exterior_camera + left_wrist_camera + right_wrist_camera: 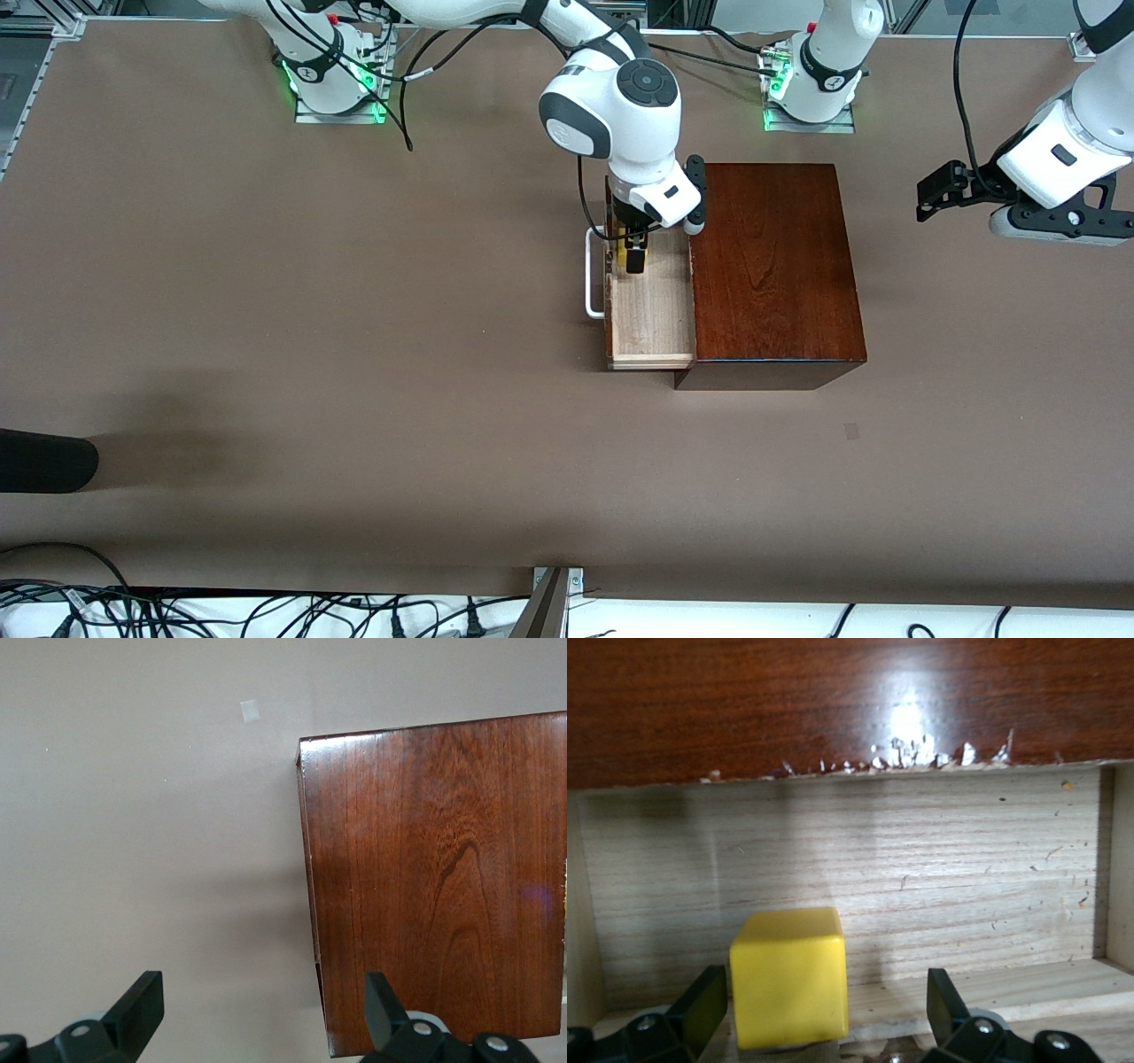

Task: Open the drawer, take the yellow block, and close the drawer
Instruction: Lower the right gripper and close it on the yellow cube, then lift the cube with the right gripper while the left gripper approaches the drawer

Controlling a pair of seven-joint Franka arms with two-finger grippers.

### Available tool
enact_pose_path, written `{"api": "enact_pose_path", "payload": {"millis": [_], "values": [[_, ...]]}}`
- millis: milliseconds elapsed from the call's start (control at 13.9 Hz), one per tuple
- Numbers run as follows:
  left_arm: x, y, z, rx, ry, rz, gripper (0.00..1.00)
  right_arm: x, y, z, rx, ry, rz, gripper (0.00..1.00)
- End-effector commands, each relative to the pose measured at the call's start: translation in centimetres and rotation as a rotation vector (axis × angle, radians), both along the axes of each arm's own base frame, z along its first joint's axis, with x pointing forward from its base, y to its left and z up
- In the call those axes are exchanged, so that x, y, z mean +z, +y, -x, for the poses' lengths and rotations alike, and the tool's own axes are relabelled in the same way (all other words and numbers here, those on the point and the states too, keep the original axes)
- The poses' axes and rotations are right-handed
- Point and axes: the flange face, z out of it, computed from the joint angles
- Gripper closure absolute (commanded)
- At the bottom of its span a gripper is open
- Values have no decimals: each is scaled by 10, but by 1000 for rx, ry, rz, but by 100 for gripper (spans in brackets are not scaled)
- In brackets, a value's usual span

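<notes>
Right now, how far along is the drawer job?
Done: the drawer is pulled out of the box. In hand: the right gripper is down inside it, open around the yellow block, not yet closed. Left: grasp, lift out, shut the drawer. The left gripper waits open beside the box.

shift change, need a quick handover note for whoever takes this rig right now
Right gripper: open, down in the open drawer, fingers either side of the yellow block, not shut on it.
Left gripper: open, waiting over the table toward the left arm's end, past the box.
Done: drawer pulled out.
Left: grasp block, lift it out, close drawer.
</notes>
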Motion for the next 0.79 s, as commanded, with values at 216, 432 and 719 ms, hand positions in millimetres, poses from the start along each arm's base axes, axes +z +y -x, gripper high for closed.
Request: {"api": "enact_pose_path", "payload": {"millis": [216,432,719], "values": [[6,-3,-4,-7,9,13,0,-21,3,0,40,-3,37,5],[6,-3,-4,-7,9,13,0,-21,3,-1,39,-3,37,55],[6,-3,-4,-7,9,13,0,-11,4,-1,36,-10,27,100]]}}
